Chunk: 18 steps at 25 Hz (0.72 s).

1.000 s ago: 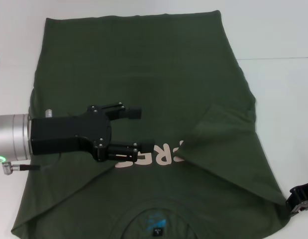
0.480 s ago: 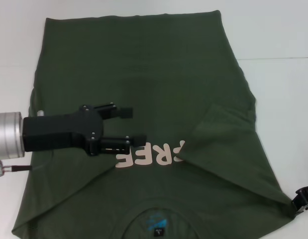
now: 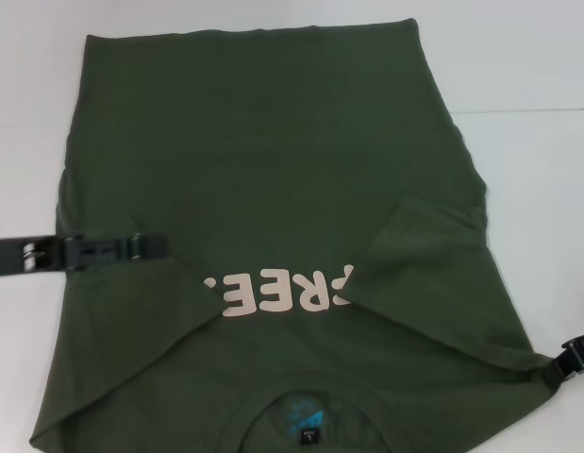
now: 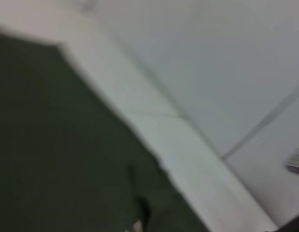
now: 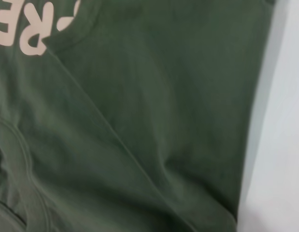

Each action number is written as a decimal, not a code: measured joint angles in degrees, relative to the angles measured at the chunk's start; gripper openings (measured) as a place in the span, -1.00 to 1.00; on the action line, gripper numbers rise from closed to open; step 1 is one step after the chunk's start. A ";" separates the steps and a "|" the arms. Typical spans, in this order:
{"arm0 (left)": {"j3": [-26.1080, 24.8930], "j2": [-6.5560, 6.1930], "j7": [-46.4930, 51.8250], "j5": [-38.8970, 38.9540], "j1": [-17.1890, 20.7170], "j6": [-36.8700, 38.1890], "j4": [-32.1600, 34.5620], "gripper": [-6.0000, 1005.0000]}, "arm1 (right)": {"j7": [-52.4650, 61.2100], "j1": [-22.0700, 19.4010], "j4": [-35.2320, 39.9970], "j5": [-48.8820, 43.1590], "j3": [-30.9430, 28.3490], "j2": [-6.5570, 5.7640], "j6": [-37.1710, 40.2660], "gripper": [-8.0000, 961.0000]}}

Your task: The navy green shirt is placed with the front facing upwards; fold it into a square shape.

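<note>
- Head view: the shirt (image 3: 273, 236) lies flat on the table (image 3: 537, 66), both sleeves folded inward — sides look done, so a lengthwise fold probably comes next. The left gripper (image 3: 145, 247) reaches in side-on at the left edge; it holds no cloth. The right gripper (image 3: 576, 359) is cut off at the frame edge.
- Left wrist view: dark cloth against pale table — too blurred for detail.
- Right wrist view: shirt creases and lettering; no fingers visible.

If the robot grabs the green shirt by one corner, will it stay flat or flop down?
Probably flop: the navy green shirt already lies in soft folds, with its sleeve turned in over the "FREE!" lettering. It looks thin, so likely light, and may bunch rather than slide if pushed.
</note>
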<state>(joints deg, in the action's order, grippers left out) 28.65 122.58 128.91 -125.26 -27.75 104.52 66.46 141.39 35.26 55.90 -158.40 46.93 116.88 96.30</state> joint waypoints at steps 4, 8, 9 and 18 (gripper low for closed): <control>-3.62 -0.99 7.96 -5.17 0.17 4.35 2.93 0.84 | -0.83 0.79 0.22 0.02 0.22 0.34 -0.03 -0.90; -10.46 -2.91 11.54 -7.41 -1.06 8.52 0.36 0.83 | -2.26 1.30 0.20 0.03 0.20 0.56 -1.17 -0.91; -12.13 -3.42 12.12 -8.08 -1.29 9.17 -0.32 0.82 | -2.55 1.40 0.11 0.05 0.13 0.68 -1.52 -0.91; -11.96 -4.31 16.75 -26.43 -2.05 10.32 2.38 0.79 | -4.88 2.36 -0.64 0.15 0.30 1.88 -1.94 -0.91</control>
<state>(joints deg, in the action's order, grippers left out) 16.69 118.27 145.66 -151.69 -29.80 114.84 68.85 136.51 37.62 55.27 -158.26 47.23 118.76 94.35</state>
